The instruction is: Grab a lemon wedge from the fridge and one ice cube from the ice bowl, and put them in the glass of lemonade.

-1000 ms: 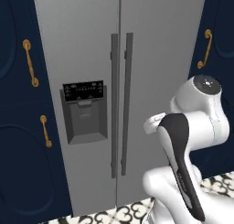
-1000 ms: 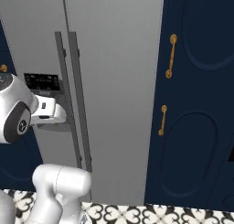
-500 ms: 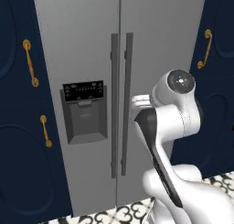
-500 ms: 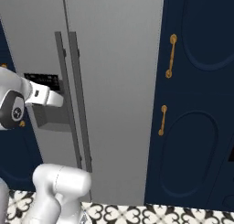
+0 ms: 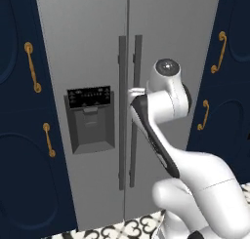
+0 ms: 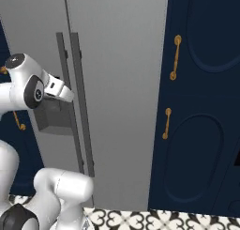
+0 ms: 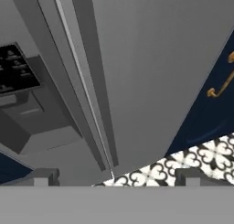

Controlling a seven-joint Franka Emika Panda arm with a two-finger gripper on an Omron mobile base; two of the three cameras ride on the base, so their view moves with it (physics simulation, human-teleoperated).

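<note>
In the hand view the claw shows as two small grey finger tips low in the picture, set far apart with nothing between them, so it is spread wide and holds nothing; it touches nothing that can be made out. Just beyond the tips lies a strip of black-and-white patterned floor tile, and above it the fridge rises with both doors shut, its two long dark handles running side by side along the seam. To one side of the handles the black dispenser panel and the recess under it are cut off by the picture edge. The left base view shows the white arm bent in front of the right-hand door, its wrist reaching in beside the handles and hiding the claw itself, while the whole dispenser panel sits on the left door. The right base view shows the hand as a pale block pointing at the handles, partly covering the dispenser; whether it touches a handle cannot be told. Navy cabinets with gold handles flank the fridge on both sides. The fridge's top is cut off in every view.
</note>
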